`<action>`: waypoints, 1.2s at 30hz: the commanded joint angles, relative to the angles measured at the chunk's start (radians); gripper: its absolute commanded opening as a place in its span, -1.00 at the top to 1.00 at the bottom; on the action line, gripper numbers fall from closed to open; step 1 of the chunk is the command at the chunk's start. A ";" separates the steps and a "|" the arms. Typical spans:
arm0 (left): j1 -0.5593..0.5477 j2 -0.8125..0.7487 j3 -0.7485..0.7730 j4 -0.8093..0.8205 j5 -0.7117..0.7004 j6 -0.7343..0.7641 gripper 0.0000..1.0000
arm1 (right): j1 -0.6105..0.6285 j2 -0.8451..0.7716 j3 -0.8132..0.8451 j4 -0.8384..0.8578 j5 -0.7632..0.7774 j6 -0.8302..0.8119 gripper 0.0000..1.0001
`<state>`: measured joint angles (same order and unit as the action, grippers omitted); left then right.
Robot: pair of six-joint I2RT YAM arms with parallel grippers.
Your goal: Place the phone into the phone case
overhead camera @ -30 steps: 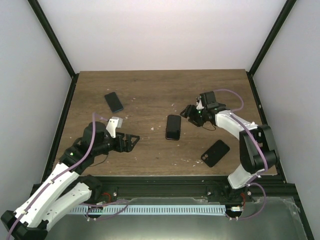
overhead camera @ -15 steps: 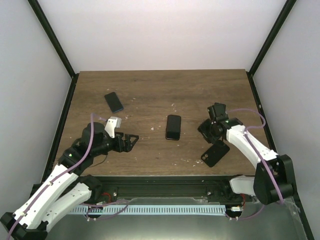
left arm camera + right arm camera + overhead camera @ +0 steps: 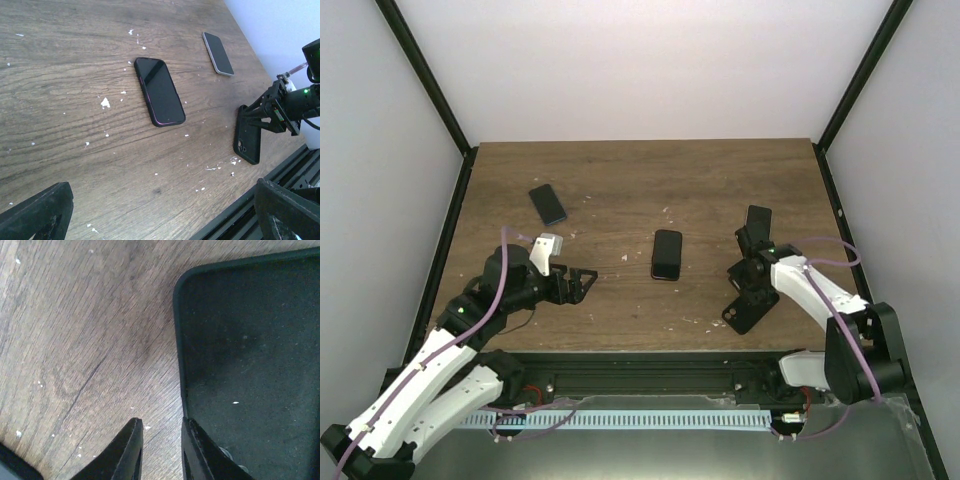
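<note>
**Workspace, three views.** A wooden table (image 3: 620, 170) is being shown from above and from both wrists.

The phone case (image 3: 750, 308) (image 3: 247, 137) (image 3: 250, 365), black, is lying open side up near the near right edge of the table. Its camera cut-out is being seen at its near end in the left wrist view.

The right gripper (image 3: 745, 288) (image 3: 248, 114) (image 3: 161, 440) is being held low over the far end of the case. Its fingers (image 3: 129, 450) are being kept only a narrow gap apart. In the right wrist view they are being seen astride one long rim of the case, one over the bare wood and one over the case's inner face. Whether the rim is being pinched cannot be told.

The centre phone (image 3: 667, 254) (image 3: 159, 91), dark and screen up, is lying flat in the middle of the table. It is to the left of the case and well apart from it, and is being touched by neither gripper.

A second phone (image 3: 548, 204) (image 3: 218, 53) is lying flat toward the far left of the table.

The left gripper (image 3: 582, 285) (image 3: 162, 200) is being held above the near left part of the table, jaws spread wide and gripping nothing. It is being pointed toward the centre phone.

White flecks (image 3: 105, 102) are being seen scattered over the wood.
</note>
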<state>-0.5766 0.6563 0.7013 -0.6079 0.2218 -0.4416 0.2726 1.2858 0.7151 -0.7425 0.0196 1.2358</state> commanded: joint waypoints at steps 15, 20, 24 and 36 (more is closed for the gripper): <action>0.004 -0.001 0.007 0.011 -0.010 0.009 -1.00 | -0.013 0.048 -0.038 0.030 0.076 0.059 0.55; 0.004 -0.001 0.009 0.011 -0.011 0.009 -1.00 | -0.012 0.066 -0.045 0.046 0.066 0.059 0.61; 0.004 -0.003 0.008 0.010 -0.013 0.009 -1.00 | -0.012 0.067 -0.060 0.064 0.054 0.058 0.76; 0.004 0.008 0.021 -0.015 -0.068 -0.004 -1.00 | -0.006 0.065 -0.027 0.110 -0.066 -0.099 0.99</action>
<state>-0.5762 0.6575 0.7013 -0.6086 0.1989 -0.4419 0.2672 1.3518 0.6582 -0.6685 0.0315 1.2232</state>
